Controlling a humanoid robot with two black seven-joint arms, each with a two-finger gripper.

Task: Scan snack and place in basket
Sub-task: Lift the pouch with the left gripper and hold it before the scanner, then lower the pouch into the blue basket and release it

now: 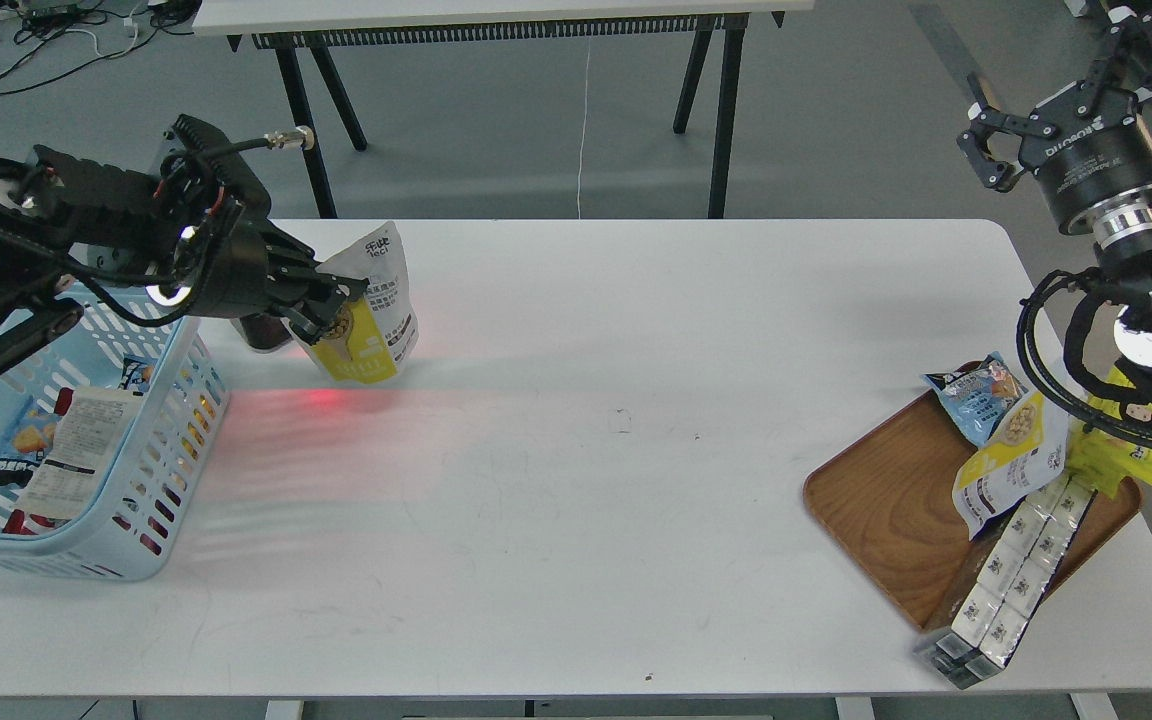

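Head view: at the far left the light blue basket (151,470) sits on the white table (576,500), its slotted wall facing right, with several printed packets (76,450) lying inside it. Above the basket's rim the left arm reaches in from the left edge, and the left gripper (331,305) points right over the tabletop just past the basket. Its fingers (311,322) are drawn narrow and pinch the snack pouch (371,310) by its left edge, at about the height of the round bean picture. The pouch hangs tilted, silver-grey top up and to the right, yellow lower front down, the black text panel facing the camera; its bottom edge is close to the table, though whether it touches cannot be told. A dark object (261,333) stands just behind the gripper, mostly hidden. A red glow (321,400) lies on the table directly under the pouch and spreads left toward the basket.

The middle of the table is bare white.

At the right, a brown wooden tray (886,500) lies at an angle near the table's front corner. On it rest a light blue snack bag (976,395), a second yellow-and-white pouch (1011,460), a bright yellow packet (1116,450) and a row of white boxes (1021,560) that overhang the tray's front edge. The right gripper (981,135) is raised well above the tray near the upper right corner, its fingers spread apart and holding nothing.
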